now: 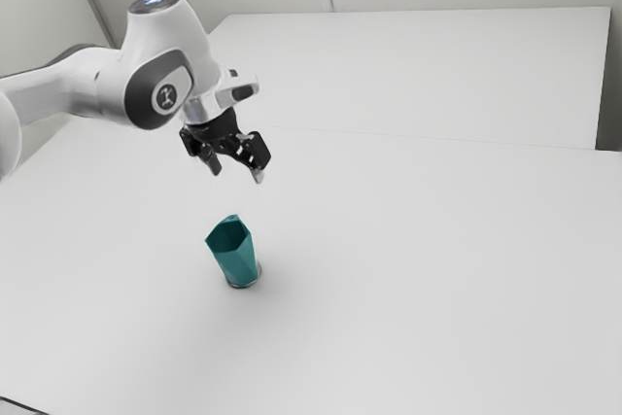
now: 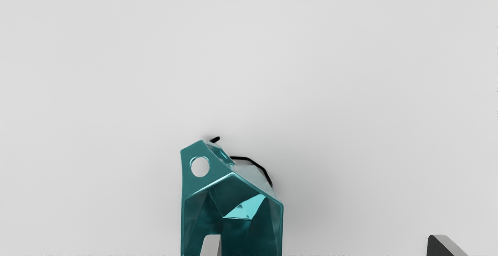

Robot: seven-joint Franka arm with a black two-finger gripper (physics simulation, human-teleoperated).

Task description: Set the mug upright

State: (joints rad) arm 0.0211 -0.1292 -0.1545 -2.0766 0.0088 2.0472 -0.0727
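The teal faceted mug [image 1: 238, 259] was seen standing base-down on the white desk [image 1: 408, 279], its opening turned upward. In the exterior view, it was found at six o'clock from the black fingers [image 1: 257, 153], which were held above it, spread wide. A pierced handle [image 2: 216, 172] was joined to its rim.

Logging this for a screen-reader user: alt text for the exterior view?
A teal, faceted mug stands open end up on a smooth white table. Above it, not touching, hangs the open black two-finger gripper of a white-and-grey robot arm reaching in from the exterior view's left.
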